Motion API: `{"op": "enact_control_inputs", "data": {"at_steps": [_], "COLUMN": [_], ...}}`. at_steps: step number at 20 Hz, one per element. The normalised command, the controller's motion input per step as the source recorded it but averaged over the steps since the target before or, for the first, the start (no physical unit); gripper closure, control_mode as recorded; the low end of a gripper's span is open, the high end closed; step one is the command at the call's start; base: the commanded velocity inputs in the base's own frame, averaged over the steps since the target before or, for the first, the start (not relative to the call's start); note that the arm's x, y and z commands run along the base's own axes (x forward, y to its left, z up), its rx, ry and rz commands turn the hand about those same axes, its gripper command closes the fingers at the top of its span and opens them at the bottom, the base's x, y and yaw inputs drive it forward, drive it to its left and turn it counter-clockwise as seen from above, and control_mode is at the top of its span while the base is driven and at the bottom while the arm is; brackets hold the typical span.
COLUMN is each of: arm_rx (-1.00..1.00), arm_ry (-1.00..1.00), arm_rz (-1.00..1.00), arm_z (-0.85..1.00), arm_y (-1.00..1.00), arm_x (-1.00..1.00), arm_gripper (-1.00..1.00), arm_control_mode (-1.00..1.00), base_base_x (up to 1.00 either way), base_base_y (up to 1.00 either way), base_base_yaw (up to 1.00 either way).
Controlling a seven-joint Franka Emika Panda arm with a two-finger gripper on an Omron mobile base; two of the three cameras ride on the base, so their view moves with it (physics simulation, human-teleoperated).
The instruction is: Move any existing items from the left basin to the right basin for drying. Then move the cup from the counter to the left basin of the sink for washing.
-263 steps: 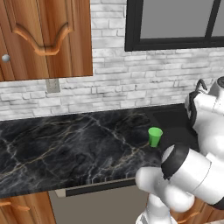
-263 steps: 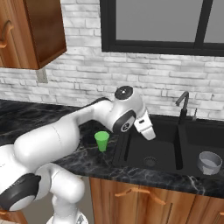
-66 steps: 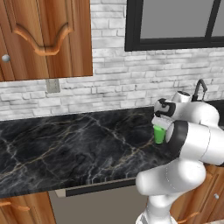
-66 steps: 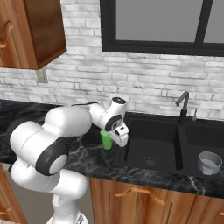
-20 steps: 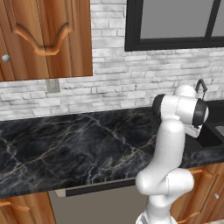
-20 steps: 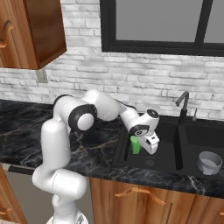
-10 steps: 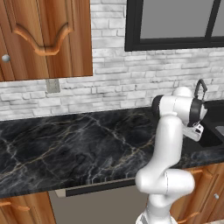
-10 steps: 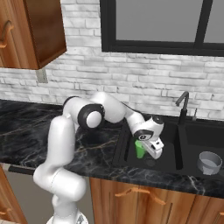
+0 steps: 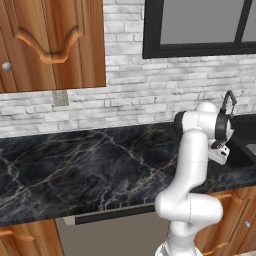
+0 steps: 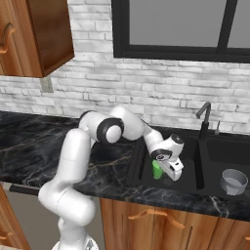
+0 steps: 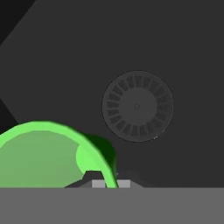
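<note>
My gripper (image 10: 163, 172) is clamped on the cup (image 10: 156, 169), pinching its wall at the rim; seen from my own hand, the green rim (image 11: 57, 131) curves up from the bottom left with my fingertips (image 11: 101, 177) closed on its edge at the bottom of that view; beyond it lies the dark floor of the left basin, with the round slotted drain (image 11: 137, 106) apart from the cup and further out. From the right base view I reach low into the left basin of the sink (image 10: 138, 158), the cup hanging upright under my hand, down inside the basin walls; whether its base touches the basin floor I cannot tell. Across the divider, in the right basin, a grey bowl (image 10: 233, 181) sits upright, well apart from the cup; behind the divider stands the black faucet (image 10: 204, 118). To my left the counter (image 9: 85, 165) stretches away, black with pale veins; behind it the white brick wall (image 9: 130, 95), the dark-framed window (image 10: 171, 27), and wooden cabinets (image 9: 52, 42).
</note>
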Motion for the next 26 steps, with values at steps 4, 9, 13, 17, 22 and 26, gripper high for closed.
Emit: {"op": "enact_control_inputs", "data": {"at_steps": [4,9,13,17,22,26], "arm_rx": [0.02,0.02,0.01,0.0,0.0,0.0], "arm_ry": [0.0,0.0,0.0,0.0,0.01,0.03], "arm_rz": [0.0,0.0,0.0,0.0,0.0,0.0], "arm_z": [-0.29,-0.26,-0.14,0.0,0.01,0.08], "arm_y": [0.0,0.0,0.0,0.0,0.15,0.3], "arm_x": [0.12,0.08,0.03,0.0,0.0,0.0], "arm_gripper": [1.0,1.0,1.0,1.0,1.0,-1.0], "arm_control_mode": [-1.0,-1.0,-1.0,-1.0,-1.0,-1.0], "base_base_x": [0.0,0.0,0.0,0.0,0.0,0.0], "base_base_y": [0.0,0.0,0.0,0.0,0.0,0.0], "base_base_yaw": [0.0,0.0,0.0,0.0,0.0,0.0]}}
